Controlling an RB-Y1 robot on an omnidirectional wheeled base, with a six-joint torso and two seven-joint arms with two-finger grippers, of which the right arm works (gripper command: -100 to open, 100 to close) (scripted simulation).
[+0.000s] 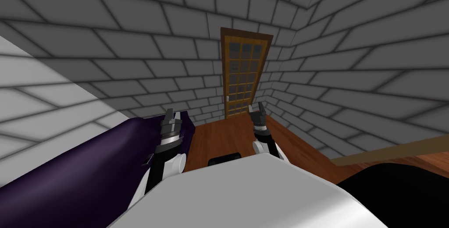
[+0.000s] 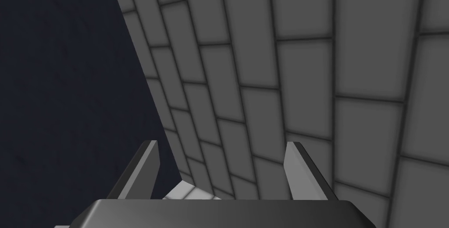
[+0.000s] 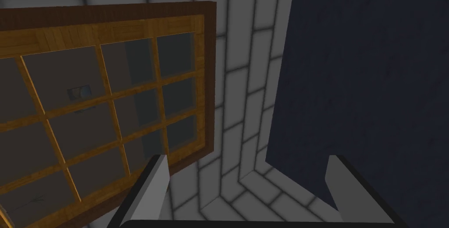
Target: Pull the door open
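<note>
A wooden door (image 1: 243, 76) with a grid of dark glass panes stands shut in the grey brick wall at the far end of the room. A small light handle (image 1: 228, 98) sits on its left edge, low down. Both arms reach forward, well short of the door. My right gripper (image 1: 255, 105) is open and holds nothing; its wrist view looks past the open gripper (image 3: 247, 157) at the door (image 3: 87, 102) some way beyond. My left gripper (image 1: 173, 112) hangs beside a dark purple piece of furniture, also open (image 2: 219, 144) and holding nothing.
The long dark purple furniture (image 1: 87, 164) runs along my left side, and the wrist views show the dark blue ceiling. Wooden floor (image 1: 223, 135) leads to the door. At the right lie a brown beam (image 1: 394, 151) and a black shape (image 1: 394, 190).
</note>
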